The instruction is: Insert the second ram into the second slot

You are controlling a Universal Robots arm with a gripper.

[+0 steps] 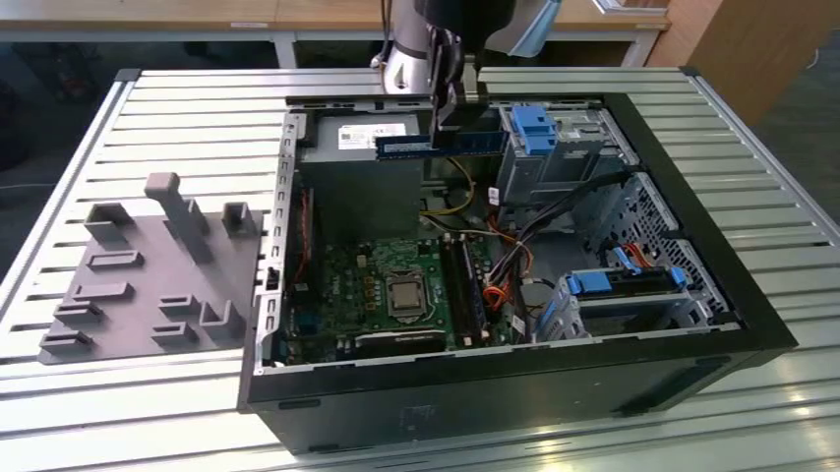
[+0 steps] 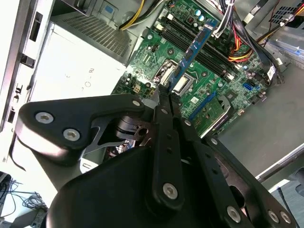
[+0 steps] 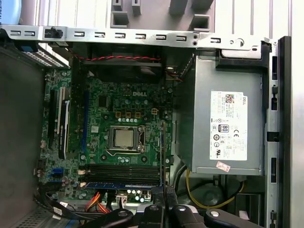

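Note:
My gripper [image 1: 453, 123] hangs over the far part of the open computer case [image 1: 683, 246], shut on the second ram [image 1: 434, 146]. It is a long blue stick, held level beside the power supply, over the case's open inside. In the second wrist view the fingers [image 2: 161, 102] clamp the middle of the ram [image 2: 194, 47], which reaches out over the motherboard [image 2: 156, 57]. In the first wrist view the ram [image 3: 163, 152] appears edge-on as a thin dark line leaving the gripper [image 3: 164, 194]. The dark memory slots [image 3: 123, 172] lie beside the processor socket [image 3: 124, 138]. Another blue stick [image 3: 118, 185] sits in the outermost slot.
A grey power supply [image 3: 228, 128] fills one corner of the case. Blue drive cages [image 1: 532, 128] and orange and black cables [image 1: 499, 295] crowd the exterior view's right side. A grey fixture block [image 1: 145, 275] stands on the slatted table [image 1: 197, 108] at the exterior view's left.

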